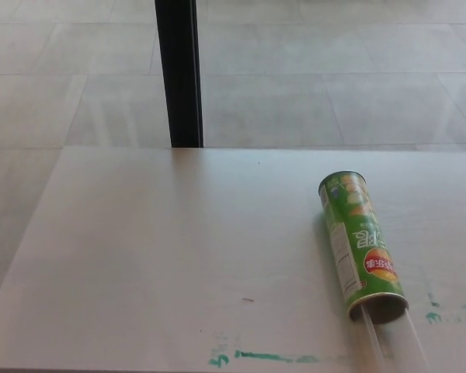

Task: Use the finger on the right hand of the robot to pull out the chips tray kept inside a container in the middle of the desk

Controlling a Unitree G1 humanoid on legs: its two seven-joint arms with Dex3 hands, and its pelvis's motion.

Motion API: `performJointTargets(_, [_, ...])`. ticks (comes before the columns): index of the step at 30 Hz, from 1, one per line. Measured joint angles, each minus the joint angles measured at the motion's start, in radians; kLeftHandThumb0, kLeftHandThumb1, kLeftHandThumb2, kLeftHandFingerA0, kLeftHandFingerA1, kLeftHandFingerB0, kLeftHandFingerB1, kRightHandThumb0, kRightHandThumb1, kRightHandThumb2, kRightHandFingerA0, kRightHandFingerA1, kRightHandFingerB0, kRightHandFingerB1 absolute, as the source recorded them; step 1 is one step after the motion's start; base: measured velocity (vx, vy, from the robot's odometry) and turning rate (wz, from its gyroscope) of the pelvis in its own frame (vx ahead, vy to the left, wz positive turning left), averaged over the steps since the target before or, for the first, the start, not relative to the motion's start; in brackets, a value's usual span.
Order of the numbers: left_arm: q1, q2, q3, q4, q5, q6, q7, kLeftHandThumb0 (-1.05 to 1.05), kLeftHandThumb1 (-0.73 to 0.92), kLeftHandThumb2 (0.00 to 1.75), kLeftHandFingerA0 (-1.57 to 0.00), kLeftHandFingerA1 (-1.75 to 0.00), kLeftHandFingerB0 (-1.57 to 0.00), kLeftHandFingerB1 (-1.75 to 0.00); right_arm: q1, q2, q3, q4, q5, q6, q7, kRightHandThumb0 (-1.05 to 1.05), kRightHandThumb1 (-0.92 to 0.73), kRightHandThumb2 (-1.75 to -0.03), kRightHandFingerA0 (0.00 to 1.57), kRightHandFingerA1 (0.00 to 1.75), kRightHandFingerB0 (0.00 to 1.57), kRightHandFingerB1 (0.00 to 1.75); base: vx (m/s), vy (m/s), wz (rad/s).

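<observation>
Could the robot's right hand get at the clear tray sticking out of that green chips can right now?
Probably yes, though the right hand is out of the picture at present. The green can lies on its side on the desk, open end toward the robot, with the clear tray poking out. Nothing lies around it to block the way.
</observation>
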Motion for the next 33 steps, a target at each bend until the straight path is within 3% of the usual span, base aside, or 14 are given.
performJointTargets(5, [0.005,-0.001,0.003,0.0,-0.001,0.0,0.0,-0.47,0.67,0.59,-0.49,-0.63,-0.52,-0.52,0.017,0.055,-0.077,0.186,0.036,0.006,-0.042,-0.15,-0.52,-0.54,0.88,0.85,0.13,0.3,0.0,0.0,0.0])
performJointTargets(6, [0.006,-0.001,0.004,0.0,-0.001,0.0,0.0,-0.48,0.69,0.61,-0.5,-0.62,-0.53,-0.51,0.013,0.07,-0.085,0.215,0.039,0.014,-0.054,-0.11,-0.38,-0.84,0.86,0.91,0.03,0.46,0.0,0.0,0.0])
performJointTargets(7, [0.006,-0.001,0.003,0.0,-0.001,0.0,0.0,-0.48,0.69,0.61,-0.5,-0.62,-0.53,-0.51,0.008,0.085,-0.091,0.247,0.04,0.022,-0.067,-0.11,-0.38,-0.84,0.86,0.91,0.03,0.46,0.0,0.0,0.0])
performJointTargets(8, [0.006,-0.001,0.003,0.0,-0.001,0.0,0.0,-0.49,0.69,0.61,-0.5,-0.62,-0.52,-0.51,0.003,0.097,-0.094,0.275,0.042,0.029,-0.08,-0.16,-0.54,-0.55,0.85,0.85,0.13,0.31,0.0,0.0,0.0])
performJointTargets(21, [0.008,0.001,-0.012,-0.001,0.001,-0.001,-0.001,-0.49,0.69,0.61,-0.5,-0.62,-0.52,-0.51,-0.06,0.157,-0.079,0.502,0.058,0.093,-0.248,-0.19,-0.54,-0.56,0.84,0.83,0.13,0.32,0.0,0.0,0.0])
performJointTargets(22, [0.008,0.001,-0.013,-0.002,0.001,-0.002,-0.001,-0.48,0.71,0.6,-0.44,-0.59,-0.53,-0.5,-0.063,0.157,-0.075,0.507,0.06,0.097,-0.261,-0.25,-0.59,-0.6,0.77,0.67,0.14,0.32,0.0,0.0,0.0])
performJointTargets(24, [0.006,0.0,-0.014,-0.002,0.0,-0.003,-0.001,-0.48,0.71,0.6,-0.44,-0.59,-0.53,-0.5,-0.074,0.157,-0.075,0.554,0.07,0.094,-0.27,-0.25,-0.59,-0.6,0.77,0.67,0.14,0.32,0.0,0.0,0.0])
performJointTargets(25, [0.005,-0.001,-0.015,-0.002,0.0,-0.003,-0.001,-0.48,0.71,0.6,-0.44,-0.59,-0.53,-0.5,-0.079,0.158,-0.075,0.575,0.074,0.094,-0.27,-0.18,-0.45,-0.9,0.71,0.75,0.01,0.45,0.0,0.0,0.0])
performJointTargets(26, [0.005,-0.001,-0.015,-0.002,0.0,-0.003,-0.001,-0.48,0.65,0.59,-0.55,-0.68,-0.55,-0.55,-0.086,0.163,-0.074,0.62,0.082,0.093,-0.268,-0.3,-0.63,-0.64,0.62,0.71,0.09,0.26,0.0,0.0,0.0])
performJointTargets(28, [0.005,-0.002,-0.015,-0.002,0.0,-0.003,-0.001,-0.48,0.65,0.59,-0.55,-0.68,-0.55,-0.55,-0.097,0.164,-0.07,0.69,0.092,0.094,-0.266,-0.3,-0.63,-0.64,0.62,0.71,0.09,0.26,0.0,0.0,0.0])
performJointTargets(30, [0.004,-0.002,-0.015,-0.002,-0.001,-0.003,-0.001,-0.48,0.69,0.6,-0.48,-0.59,-0.51,-0.49,-0.108,0.164,-0.065,0.768,0.104,0.093,-0.262,-0.26,-0.49,-0.76,0.7,0.69,0.01,0.35,0.0,0.0,0.0])
performJointTargets(31, [0.004,-0.002,-0.014,-0.002,-0.001,-0.003,-0.001,-0.51,0.68,0.61,-0.5,-0.63,-0.53,-0.52,-0.112,0.165,-0.064,0.802,0.111,0.091,-0.259,-0.26,-0.63,-0.59,0.76,0.61,0.1,0.26,0.0,0.0,0.0])
performJointTargets(32, [0.004,-0.002,-0.014,-0.002,-0.001,-0.003,-0.001,-0.45,0.7,0.6,-0.47,-0.6,-0.5,-0.5,-0.116,0.165,-0.059,0.838,0.118,0.09,-0.257,-0.3,-0.61,-0.63,0.8,0.64,0.1,0.3,0.0,0.0,0.0])
performJointTargets(33, [0.004,-0.002,-0.014,-0.002,-0.001,-0.003,-0.001,-0.49,0.69,0.61,-0.53,-0.64,-0.53,-0.52,-0.121,0.165,-0.052,0.871,0.124,0.088,-0.256,-0.23,-0.46,-0.91,0.67,0.74,0.0,0.45,0.0,0.0,0.0])
